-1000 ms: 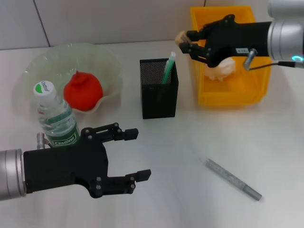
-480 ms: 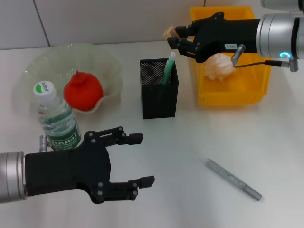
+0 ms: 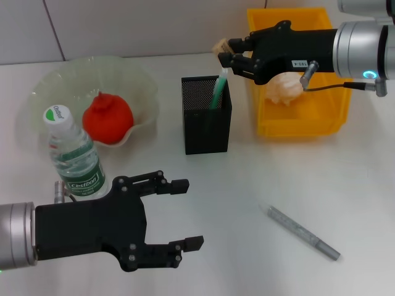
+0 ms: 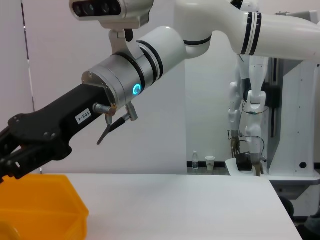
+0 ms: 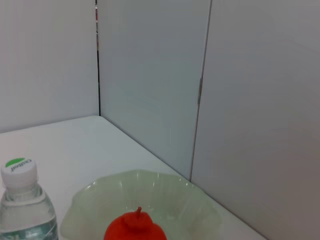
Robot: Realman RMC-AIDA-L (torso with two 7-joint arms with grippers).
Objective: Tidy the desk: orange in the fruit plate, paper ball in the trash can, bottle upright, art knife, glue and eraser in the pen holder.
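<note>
My right gripper [image 3: 226, 53] hangs just above the back rim of the black mesh pen holder [image 3: 207, 126], shut on the small beige eraser [image 3: 220, 45]. A green glue stick [image 3: 218, 87] stands inside the holder. On the table at the front right lies the grey art knife [image 3: 302, 232]. The red orange [image 3: 108, 118] sits in the pale-green fruit plate [image 3: 55, 80]. The bottle [image 3: 73, 157] stands upright in front of the plate. The paper ball [image 3: 285, 86] lies in the yellow trash can [image 3: 308, 123]. At the front left, my left gripper [image 3: 189, 213] is open and holds nothing.
The right wrist view shows the bottle [image 5: 22, 205], the fruit plate [image 5: 165, 195] and the orange [image 5: 135, 227] below a grey wall. The left wrist view shows my right arm [image 4: 100, 100] over the trash can's corner [image 4: 45, 210]. Bare tabletop lies between the art knife and the holder.
My right gripper has carried the eraser leftward from over the trash can to above the pen holder. The left gripper has drifted slightly toward the front right, still open.
</note>
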